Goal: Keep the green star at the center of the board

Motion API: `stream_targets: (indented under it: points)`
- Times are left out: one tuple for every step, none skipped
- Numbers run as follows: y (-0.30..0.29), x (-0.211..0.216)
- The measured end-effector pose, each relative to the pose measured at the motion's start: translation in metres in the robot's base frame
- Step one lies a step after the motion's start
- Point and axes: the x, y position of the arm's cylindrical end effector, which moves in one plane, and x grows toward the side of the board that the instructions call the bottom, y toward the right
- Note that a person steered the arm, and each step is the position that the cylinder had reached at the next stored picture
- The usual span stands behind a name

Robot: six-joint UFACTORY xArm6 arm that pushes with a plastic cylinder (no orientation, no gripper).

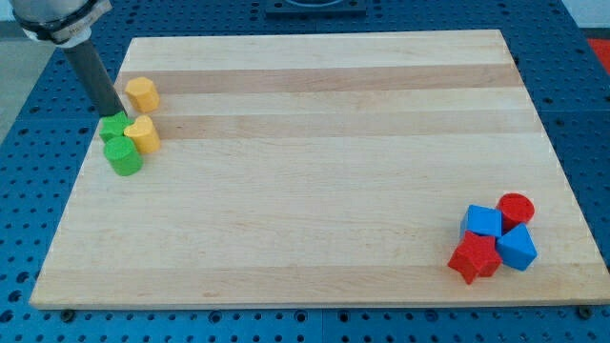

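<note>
Two green blocks sit near the board's left edge. The upper one has an uneven outline and looks like the green star. The lower one is a green round block touching it. My tip rests against the upper edge of the upper green block, at the end of the dark rod coming down from the view's top left. A yellow block presses against the green pair on their right. Another yellow block lies apart, just above and right of my tip.
At the board's bottom right is a tight cluster: a red round block, a blue cube, another blue block and a red star. The wooden board lies on a blue perforated table.
</note>
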Motion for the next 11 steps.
stream_targets:
  points:
    - [0.016, 0.010]
    - [-0.016, 0.007]
    - [-0.034, 0.001]
    - [-0.035, 0.011]
    - [-0.034, 0.038]
    - [-0.014, 0.039]
    - [0.051, 0.022]
    - [0.096, 0.008]
    - [0.037, 0.019]
    - [0.006, 0.029]
    - [0.047, 0.030]
